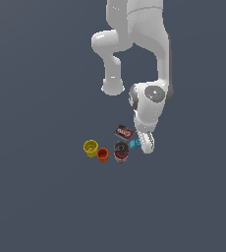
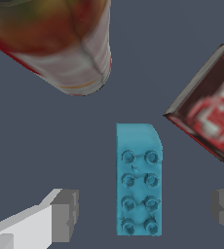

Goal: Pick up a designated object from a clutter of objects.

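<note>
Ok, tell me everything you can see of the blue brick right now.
The blue brick is a teal, elongated toy block, plastic-looking, with two rows of four round studs on top and one corner at its far end cut off at a slant. It lies flat on the dark floor, studs up, touching nothing. In the wrist view it sits between the open jaws of the gripper, which stand apart from its sides. The can and the dark red box lie beyond it, clear of it.
</note>
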`<act>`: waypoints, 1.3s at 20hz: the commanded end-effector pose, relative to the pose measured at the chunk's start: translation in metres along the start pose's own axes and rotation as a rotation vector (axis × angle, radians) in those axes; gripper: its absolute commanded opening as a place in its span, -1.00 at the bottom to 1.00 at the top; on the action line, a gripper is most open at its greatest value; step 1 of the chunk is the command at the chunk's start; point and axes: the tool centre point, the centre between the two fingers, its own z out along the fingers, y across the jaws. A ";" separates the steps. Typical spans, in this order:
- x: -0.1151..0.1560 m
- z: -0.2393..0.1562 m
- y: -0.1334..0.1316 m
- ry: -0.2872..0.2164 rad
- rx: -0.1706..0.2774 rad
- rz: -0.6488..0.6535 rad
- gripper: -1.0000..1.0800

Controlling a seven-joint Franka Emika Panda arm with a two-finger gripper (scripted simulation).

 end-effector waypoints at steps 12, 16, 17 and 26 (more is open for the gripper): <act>0.000 0.038 0.000 0.001 0.000 0.003 0.92; 0.000 0.038 0.000 0.001 0.000 0.003 -1.00; 0.000 0.038 0.000 0.001 0.000 0.003 -1.00; 0.002 0.036 0.000 0.001 0.000 0.003 -1.00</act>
